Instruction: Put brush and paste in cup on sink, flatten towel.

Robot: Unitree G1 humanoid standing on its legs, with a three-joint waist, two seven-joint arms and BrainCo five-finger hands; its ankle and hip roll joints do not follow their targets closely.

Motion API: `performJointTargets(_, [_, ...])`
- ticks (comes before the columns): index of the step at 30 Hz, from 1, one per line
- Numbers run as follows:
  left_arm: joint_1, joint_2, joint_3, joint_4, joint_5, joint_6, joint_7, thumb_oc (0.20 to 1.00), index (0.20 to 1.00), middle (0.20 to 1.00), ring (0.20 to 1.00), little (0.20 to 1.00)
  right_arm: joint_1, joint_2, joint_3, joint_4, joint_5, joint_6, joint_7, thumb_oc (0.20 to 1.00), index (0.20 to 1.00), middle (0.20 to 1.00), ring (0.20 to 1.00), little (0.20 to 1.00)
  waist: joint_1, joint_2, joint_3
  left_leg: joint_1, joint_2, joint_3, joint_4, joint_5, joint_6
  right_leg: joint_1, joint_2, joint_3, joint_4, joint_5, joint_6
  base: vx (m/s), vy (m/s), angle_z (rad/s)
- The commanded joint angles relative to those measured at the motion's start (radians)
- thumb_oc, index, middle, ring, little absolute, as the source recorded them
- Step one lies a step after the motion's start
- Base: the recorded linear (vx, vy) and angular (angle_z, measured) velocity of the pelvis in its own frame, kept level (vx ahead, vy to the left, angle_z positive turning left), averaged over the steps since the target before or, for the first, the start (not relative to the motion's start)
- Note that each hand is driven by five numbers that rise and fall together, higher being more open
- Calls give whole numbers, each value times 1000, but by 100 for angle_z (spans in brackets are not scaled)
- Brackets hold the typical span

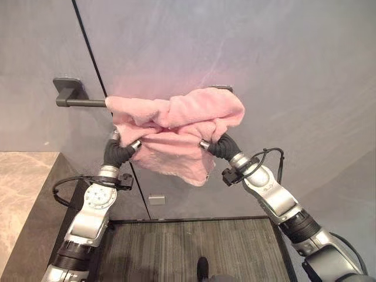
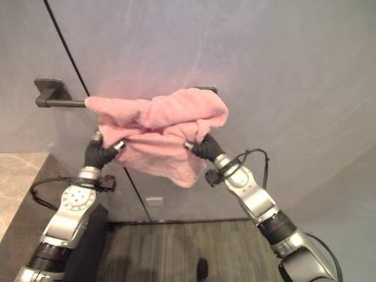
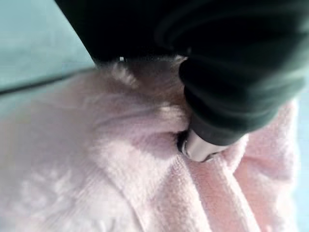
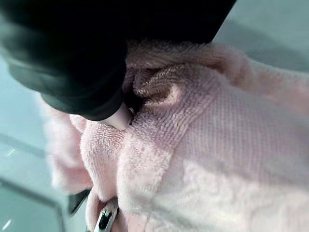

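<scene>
A pink towel (image 1: 176, 114) hangs bunched and crumpled over a dark towel bar (image 1: 82, 103) on the grey wall. Its right part is heaped up in thick folds, and a loose flap droops below. My left hand (image 1: 117, 151) is raised under the towel's left side and pinching the cloth, as the left wrist view shows with a fingertip pressed on the towel (image 3: 96, 159). My right hand (image 1: 222, 147) is pushed into the folds under the heaped right part. In the right wrist view, the hand is in plain view over the towel (image 4: 231, 135).
A stone counter (image 1: 23, 194) runs along the lower left, below the bar's wall mount. A dark ribbed floor mat (image 1: 188, 247) lies below the towel. A thin dark seam (image 1: 94, 59) runs down the wall behind the bar.
</scene>
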Motion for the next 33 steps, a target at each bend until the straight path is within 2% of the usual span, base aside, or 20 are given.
performJointTargets(1, [-59, 56, 1, 64, 61, -44, 47, 275, 275, 275, 275, 275, -67, 20, -33, 67, -4, -42, -2, 200, 200, 200, 200, 200, 5, -4, -14, -26, -34, 6, 6, 26, 18, 91, -53, 26, 5, -79, 95, -44, 10, 7])
performJointTargets(2, [-54, 37, -2, 89, 47, -42, 54, 238, 238, 238, 238, 238, -78, 41, -16, 99, 0, -33, -8, 200, 200, 200, 200, 200, 11, -6, -7, -35, -35, 3, 6, 27, 19, 84, -53, 23, 5, -78, 95, -60, 13, 4])
performJointTargets(4, [-50, 18, -21, 123, 35, -36, 55, 228, 228, 228, 228, 228, -89, 80, 12, 163, 42, -17, -10, 200, 200, 200, 200, 200, 19, -10, 1, -44, -35, 0, 6, 30, 20, 77, -56, 21, 5, -74, 95, -50, 11, 1])
performJointTargets(5, [-51, 3, -35, 153, 25, -30, 57, 209, 209, 209, 209, 209, -81, 126, 27, 223, 139, -5, -18, 200, 200, 200, 200, 200, 23, -11, 3, -48, -36, -1, 6, 31, 20, 74, -58, 20, 5, -72, 95, -34, 12, 0])
performJointTargets(6, [-56, 0, -45, 188, 31, -18, 63, 200, 200, 200, 200, 200, -93, 154, 46, 297, 172, 8, -20, 200, 200, 200, 200, 200, 27, -13, 5, -51, -37, -1, 6, 33, 20, 71, -59, 20, 5, -71, 95, -40, 14, 0])
performJointTargets(8, [-85, 13, -70, 239, 57, 7, 67, 200, 200, 200, 200, 200, -180, 148, 90, 351, 91, 26, -31, 200, 200, 200, 200, 200, 35, -13, 11, -59, -38, 2, 6, 35, 20, 63, -59, 21, 5, -67, 96, -42, 13, -1])
performJointTargets(14, [-104, 22, -79, 243, 74, 10, 76, 200, 200, 200, 200, 200, -208, 163, 94, 377, 94, 31, -50, 200, 200, 200, 200, 200, 41, -12, 14, -62, -38, 4, 6, 36, 21, 59, -60, 23, 5, -65, 96, 3, 6, 2])
performJointTargets(15, [-145, 41, -41, 185, 64, -9, 104, 200, 200, 200, 200, 200, -246, 161, 63, 233, 53, 11, -78, 200, 200, 200, 200, 200, 37, -9, 14, -61, -37, 14, 6, 30, 22, 51, -60, 33, 5, -65, 103, 5, 38, 0])
performJointTargets(21, [-134, 34, 16, 5, 4, -58, 129, 200, 200, 200, 200, 200, -212, 121, 15, -8, 55, -41, -69, 200, 200, 200, 200, 200, 27, -11, 9, -52, -40, 16, 6, 23, 26, 56, -62, 43, 5, -66, 106, 22, 11, -3])
performJointTargets(25, [-93, 39, 53, -76, 25, -56, 137, 200, 200, 200, 200, 200, -183, 109, 3, -73, 67, -52, -57, 200, 200, 200, 200, 200, 26, -11, 6, -45, -41, 16, 6, 19, 28, 61, -61, 47, 5, -70, 107, 0, 0, 0])
performJointTargets(26, [-66, 61, 88, -144, 91, -50, 143, 200, 200, 200, 200, 200, -173, 91, -9, -126, 67, -55, -49, 213, 213, 213, 213, 213, 28, -13, 7, -49, -41, 18, 6, 27, 28, 58, -62, 50, 5, -64, 106, 0, 0, 0])
performJointTargets(29, [-26, 64, 108, -201, 89, -54, 138, 200, 200, 200, 200, 200, -159, 91, -8, -151, 96, -55, -34, 241, 241, 241, 241, 241, 29, -13, 7, -45, -41, 19, 6, 26, 29, 61, -62, 49, 5, -67, 106, -4, -1, -1])
performJointTargets(30, [7, 72, 133, -222, 95, -52, 140, 200, 200, 200, 200, 200, -156, 80, -4, -161, 81, -50, -28, 325, 325, 325, 325, 325, 31, -14, 6, -42, -40, 20, 6, 24, 29, 64, -62, 49, 5, -69, 107, 0, 0, 0])
performJointTargets(33, [48, 84, 164, -232, 145, -43, 152, 200, 200, 200, 200, 200, -156, 85, 13, -121, 73, -39, -27, 291, 291, 291, 291, 291, 37, -14, 5, -38, -40, 20, 6, 22, 28, 67, -60, 47, 5, -73, 106, 0, 0, 0])
